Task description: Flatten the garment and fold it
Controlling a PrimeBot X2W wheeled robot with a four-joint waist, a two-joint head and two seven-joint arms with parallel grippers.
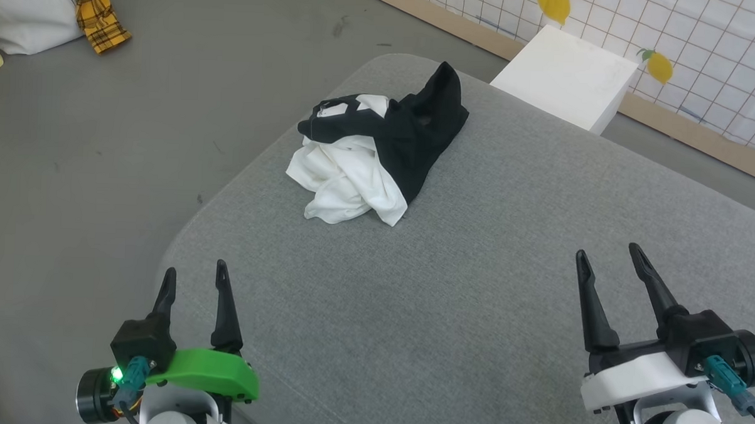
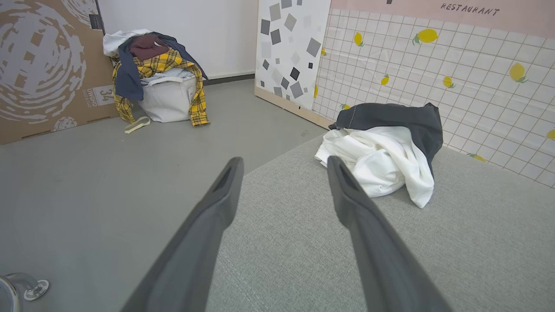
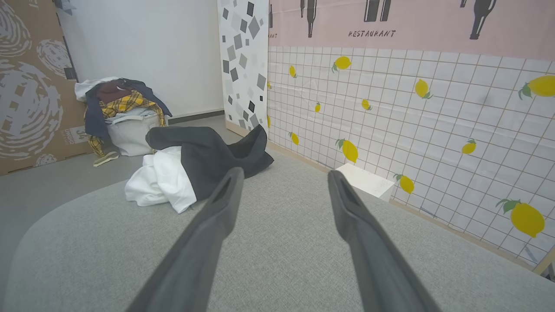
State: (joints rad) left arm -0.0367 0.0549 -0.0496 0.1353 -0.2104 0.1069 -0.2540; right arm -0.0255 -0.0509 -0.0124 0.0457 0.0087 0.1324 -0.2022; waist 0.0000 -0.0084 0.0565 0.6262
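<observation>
The garment [image 1: 370, 155] lies crumpled in a heap on the grey padded surface [image 1: 475, 291], white body bunched toward me and black sleeves draped over the far side. It also appears ahead and right in the left wrist view as the garment [image 2: 381, 156], and ahead and left in the right wrist view as the garment [image 3: 190, 169]. My left gripper [image 1: 194, 274] hovers open at the near left edge of the surface, well short of the heap. My right gripper [image 1: 608, 253] is open at the near right, apart from the cloth. Nothing sits between either pair of fingers.
A white box [image 1: 567, 74] stands on the floor beyond the far edge. A white laundry bag [image 2: 167, 97] piled with plaid and dark clothes sits by a cardboard panel [image 2: 43, 65]. The lemon-tiled wall [image 3: 412, 121] runs along the right.
</observation>
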